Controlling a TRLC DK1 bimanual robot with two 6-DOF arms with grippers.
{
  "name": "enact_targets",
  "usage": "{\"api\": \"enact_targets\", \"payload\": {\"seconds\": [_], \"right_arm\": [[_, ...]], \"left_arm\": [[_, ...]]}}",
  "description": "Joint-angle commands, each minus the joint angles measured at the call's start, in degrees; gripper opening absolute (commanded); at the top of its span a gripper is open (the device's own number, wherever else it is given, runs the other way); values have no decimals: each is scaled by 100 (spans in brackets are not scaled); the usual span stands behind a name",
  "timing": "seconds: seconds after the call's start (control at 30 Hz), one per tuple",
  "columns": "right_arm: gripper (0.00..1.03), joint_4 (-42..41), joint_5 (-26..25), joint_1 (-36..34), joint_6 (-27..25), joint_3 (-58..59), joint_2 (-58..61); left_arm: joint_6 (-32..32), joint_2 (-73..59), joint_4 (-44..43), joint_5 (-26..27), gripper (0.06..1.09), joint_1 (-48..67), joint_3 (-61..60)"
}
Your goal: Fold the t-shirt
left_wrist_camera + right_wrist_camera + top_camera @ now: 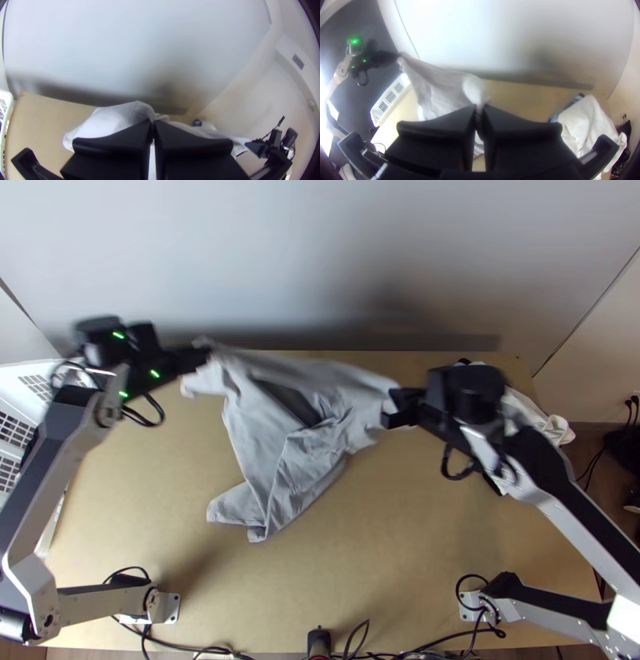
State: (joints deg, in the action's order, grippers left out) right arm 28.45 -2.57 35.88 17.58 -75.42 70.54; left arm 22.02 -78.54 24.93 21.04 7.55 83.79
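Note:
The grey-white t-shirt (296,444) hangs stretched between both grippers in the top view, its lower part bunched on the table. At its upper left corner is my left gripper (202,358); at its right side is my right gripper (394,408). In the left wrist view, my left gripper (152,125) is shut on the t-shirt (116,118). The right wrist view has my right gripper (480,110) shut on the t-shirt (443,86), which stretches away to the left gripper. Cloth folds hide the shirt's full outline.
Another white cloth (520,416) lies at the table's back right, partly behind the right arm; dark-edged fabric shows beside it. A white slatted object (24,396) stands at the left edge. A wall rises behind the table (400,516). Cables run along the near edge.

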Motion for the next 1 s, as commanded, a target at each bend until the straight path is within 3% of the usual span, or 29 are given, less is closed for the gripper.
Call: {"api": "enact_targets", "payload": {"seconds": [0.0, 0.17, 0.3, 0.47, 0.6, 0.77, 0.97], "right_arm": [[3, -393, -7, 271, -466, -404, -876], [3, -753, -7, 482, -651, -825, -1350], [3, -208, 81, 482, -212, -1485, -1508], [3, 398, 1004, 438, 219, -1757, -1922], [3, 697, 2103, 394, 650, -1907, -2141], [2, 759, 3122, 438, 1089, -2170, -2247], [2, 785, 3474, 438, 1327, -2425, -2291]], "left_arm": [[1032, 375, -49, 296, 9, -263, 1342], [1041, 1104, -199, 304, 9, -105, 1518], [1103, 1684, -76, 577, 9, -105, 1799], [1103, 2405, 82, 1016, 9, -219, 2194], [1085, 2994, -23, 1016, 9, -210, 2238], [1129, 3565, -419, 1025, 9, -105, 2353], [1173, 3811, -208, 1060, 9, 18, 2388]]}}
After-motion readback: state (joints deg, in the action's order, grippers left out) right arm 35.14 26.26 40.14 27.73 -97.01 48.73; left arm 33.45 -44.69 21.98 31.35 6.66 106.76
